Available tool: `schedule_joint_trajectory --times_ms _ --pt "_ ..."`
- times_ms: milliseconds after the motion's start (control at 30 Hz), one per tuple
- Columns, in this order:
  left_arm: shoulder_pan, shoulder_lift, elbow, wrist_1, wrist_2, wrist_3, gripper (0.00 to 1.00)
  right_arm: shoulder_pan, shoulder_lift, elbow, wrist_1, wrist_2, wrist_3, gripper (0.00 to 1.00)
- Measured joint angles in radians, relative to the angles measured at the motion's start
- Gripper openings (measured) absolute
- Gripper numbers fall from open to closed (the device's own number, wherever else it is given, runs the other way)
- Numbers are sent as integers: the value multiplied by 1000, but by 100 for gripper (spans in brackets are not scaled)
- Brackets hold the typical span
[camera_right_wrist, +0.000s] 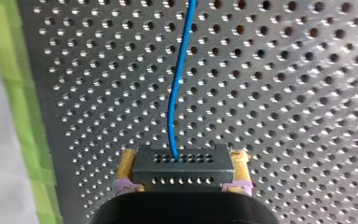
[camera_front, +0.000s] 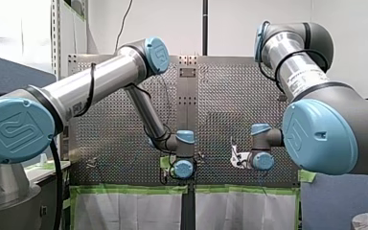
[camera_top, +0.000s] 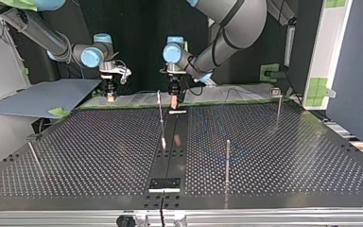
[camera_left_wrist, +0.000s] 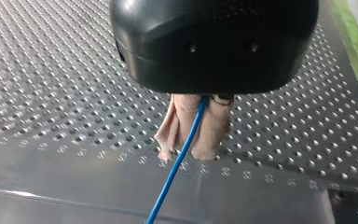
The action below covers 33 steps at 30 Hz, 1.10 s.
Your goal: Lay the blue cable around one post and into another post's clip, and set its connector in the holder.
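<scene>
Nearest in the right wrist view, my right gripper [camera_right_wrist: 184, 164] is clamped on the connector [camera_right_wrist: 182, 170], a black rectangular block with rows of small holes, gripped between its yellow pads [camera_right_wrist: 127, 163]. The blue cable [camera_right_wrist: 179, 84], thin and glossy, leaves the block's middle and runs ahead in a gentle bend over the perforated table [camera_right_wrist: 284, 93]. Farther along, my left gripper [camera_left_wrist: 188, 150] pinches the cable between its beige pads [camera_left_wrist: 214, 130], just above the table, and the line passes straight out beyond the fingertips.
</scene>
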Motion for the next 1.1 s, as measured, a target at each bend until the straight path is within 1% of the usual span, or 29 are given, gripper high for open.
schedule_joint_trajectory --times_ms 200,567,767,867,967,1000,1033,1100 --pt "14 -26 19 -20 17 -6 6 -2 8 -10 7 0 -3 0" --pt "29 -30 77 -56 31 -15 6 -7 11 -39 7 -1 -3 0" --pt "43 -30 86 -62 44 -11 6 -14 15 -60 6 -2 -4 0" --pt "51 -30 89 -63 50 -5 6 -18 23 -73 9 -2 -8 0" --pt "59 -30 90 -66 56 2 6 -22 35 -86 17 -2 -16 0" --pt "61 -30 90 -67 59 5 11 -23 38 -90 23 -2 -20 0" --pt "63 -30 90 -70 63 7 11 -23 40 -91 28 -2 -22 0" --pt "67 -29 90 -82 75 12 31 -25 41 -94 39 -2 -29 0"
